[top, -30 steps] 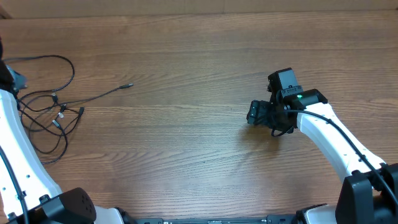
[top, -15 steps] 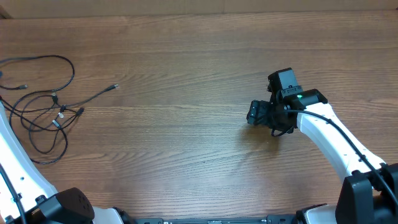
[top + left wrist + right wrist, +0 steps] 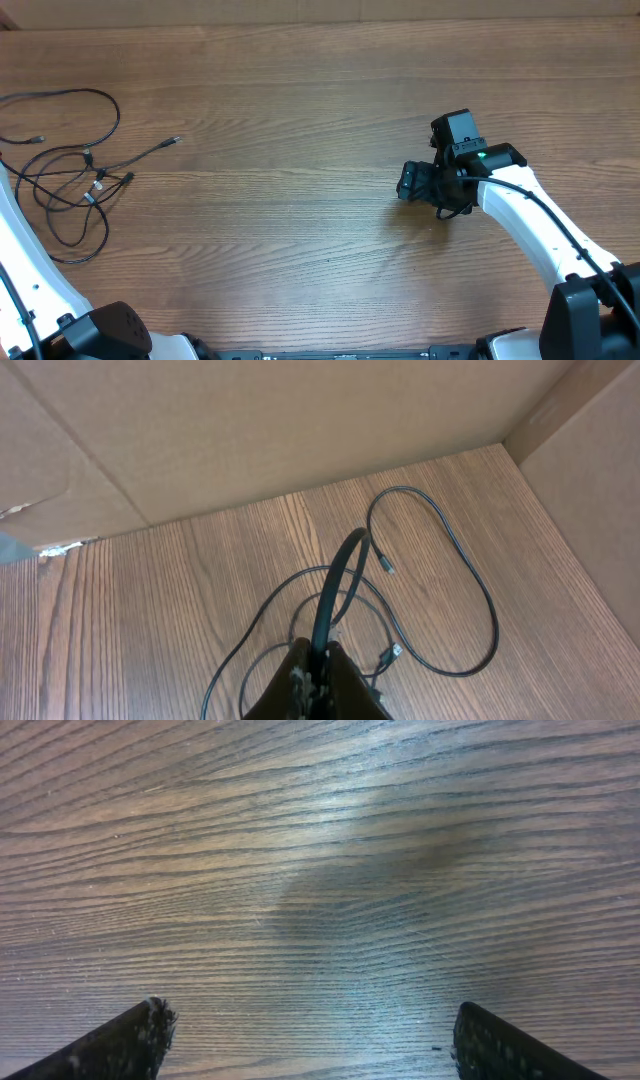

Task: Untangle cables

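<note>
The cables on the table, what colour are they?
Plain black cables, best seen in the left wrist view.

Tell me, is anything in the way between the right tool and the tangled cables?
Nothing visible is. Only bare wooden table lies between the right tool and the cables at the far left. The left tool pinches one of them.

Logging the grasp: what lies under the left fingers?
Loose cables lying on the table; one strand runs up into the shut left fingers. The fingers hide the tangle's nearest part.
</note>
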Robot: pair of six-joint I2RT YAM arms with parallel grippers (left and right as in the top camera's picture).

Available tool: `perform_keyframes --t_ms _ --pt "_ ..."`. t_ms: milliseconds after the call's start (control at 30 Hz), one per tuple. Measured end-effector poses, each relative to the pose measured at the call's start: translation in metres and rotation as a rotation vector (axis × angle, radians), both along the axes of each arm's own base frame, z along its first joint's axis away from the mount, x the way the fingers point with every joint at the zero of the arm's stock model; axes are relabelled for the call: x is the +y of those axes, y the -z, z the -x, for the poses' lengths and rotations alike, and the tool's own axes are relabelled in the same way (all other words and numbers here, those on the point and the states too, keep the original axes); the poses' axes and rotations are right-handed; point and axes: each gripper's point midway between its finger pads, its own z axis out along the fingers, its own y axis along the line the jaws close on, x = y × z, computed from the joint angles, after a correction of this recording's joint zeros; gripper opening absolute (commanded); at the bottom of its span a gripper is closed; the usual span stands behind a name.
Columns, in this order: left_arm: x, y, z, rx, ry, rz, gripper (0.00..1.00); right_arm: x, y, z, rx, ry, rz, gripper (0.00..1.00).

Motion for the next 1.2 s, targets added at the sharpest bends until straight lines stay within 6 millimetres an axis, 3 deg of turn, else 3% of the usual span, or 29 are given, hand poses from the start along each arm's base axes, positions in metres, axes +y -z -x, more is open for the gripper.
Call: perform_keyframes --t_ms 33,67,133,533,767,1000,1200 --pt "0.0 0.0 0.0 0.002 0.001 0.0 0.57 0.0 0.0 0.0 -0.001 0.0 0.001 0.88" --pt "0.0 0.0 0.0 0.0 0.0 0.001 0.66 0.0 0.0 0.0 0.0 0.0 0.0 0.88" --pt "-0.001 0.001 0.0 0.0 0.003 0.006 0.73 0.0 0.0 0.0 0.0 0.0 0.0 0.88" --pt "-0.018 0.012 -0.012 -0.029 0.089 0.101 0.86 0.0 0.0 0.0 0.0 0.0 0.0 0.88" --pt "-0.041 0.019 -0.028 -0.075 0.199 0.208 0.96 0.0 0.0 0.0 -0.002 -0.001 0.0 0.92" --pt "-0.096 0.032 -0.065 -0.101 0.434 0.348 1.0 0.001 0.0 -0.001 -0.003 -0.001 -0.004 1.0" --pt "-0.171 0.075 -0.113 -0.002 0.761 0.483 1.0 0.001 0.0 -0.001 -0.003 -0.001 -0.006 1.0"
